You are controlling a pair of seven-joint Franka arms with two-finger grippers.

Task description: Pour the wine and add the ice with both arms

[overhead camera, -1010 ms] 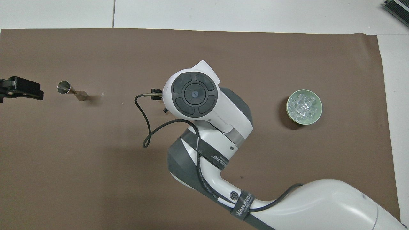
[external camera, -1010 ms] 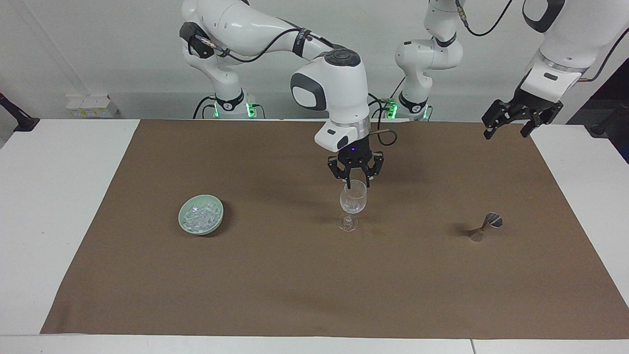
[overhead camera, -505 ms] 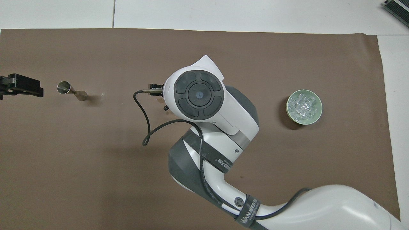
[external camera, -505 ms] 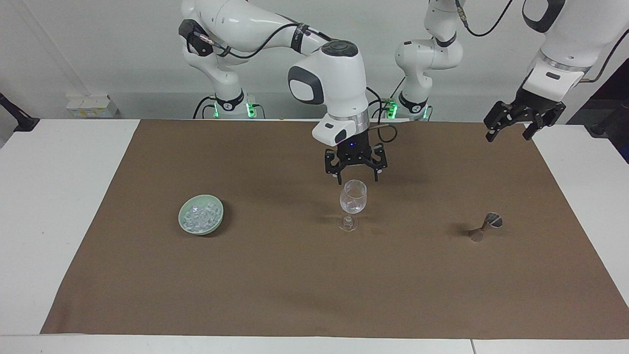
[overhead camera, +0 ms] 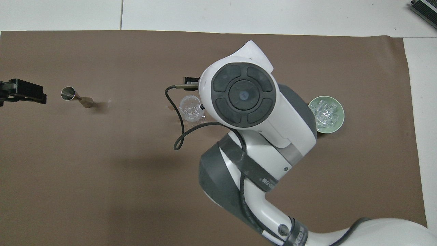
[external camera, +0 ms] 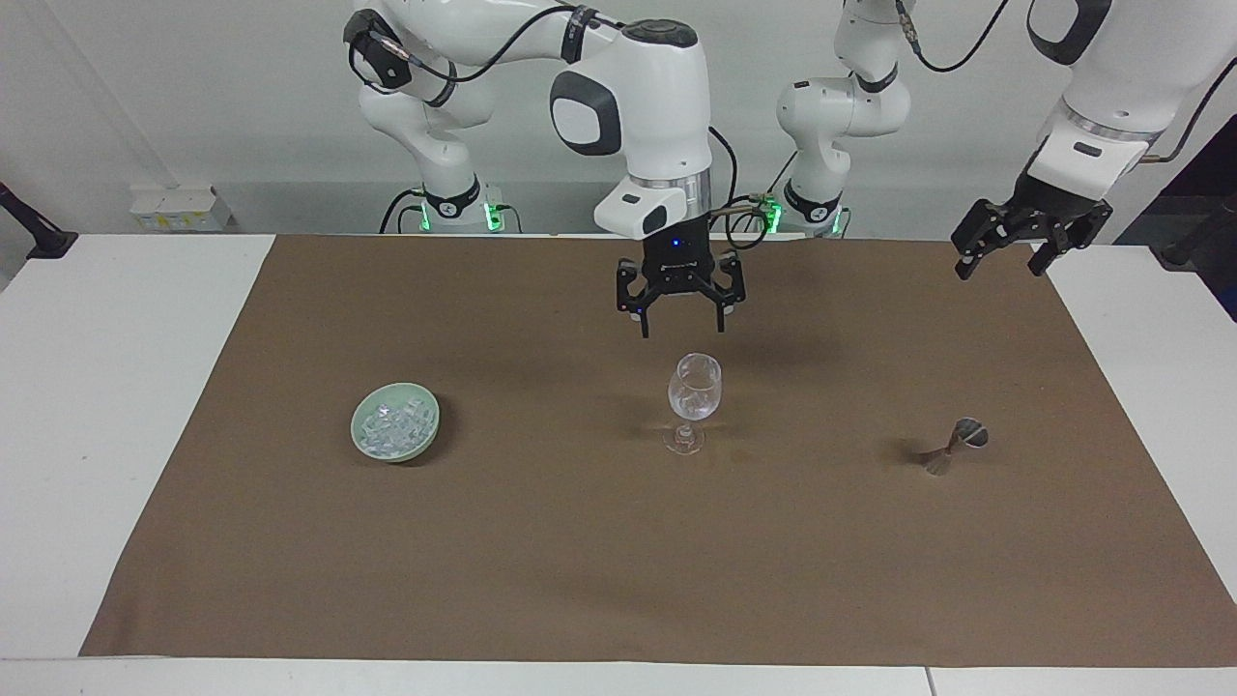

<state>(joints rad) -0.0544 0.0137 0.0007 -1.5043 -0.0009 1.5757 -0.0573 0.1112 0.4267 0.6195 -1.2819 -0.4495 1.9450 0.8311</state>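
Note:
A clear wine glass [external camera: 694, 391] stands upright mid-mat, with small ice cubes [overhead camera: 191, 110] showing in its bowl. More ice [external camera: 390, 425] fills a pale green bowl [external camera: 425, 437] toward the right arm's end. My right gripper [external camera: 683, 329] hangs open just above the glass, holding nothing; in the overhead view its own wrist hides it. Over the mat's corner at the left arm's end, my left gripper [external camera: 997, 269] waits, raised, open and empty. Wine is out of view.
A small metal jigger [external camera: 955, 445] stands upright on the brown mat [external camera: 541, 570] toward the left arm's end. The right arm's wrist [overhead camera: 244, 95] covers part of the green bowl [overhead camera: 336, 119] in the overhead view. White table borders the mat.
My right gripper opened at the glass's rim, then rose and moved sideways toward the green bowl, uncovering the glass from above. The left gripper barely moved.

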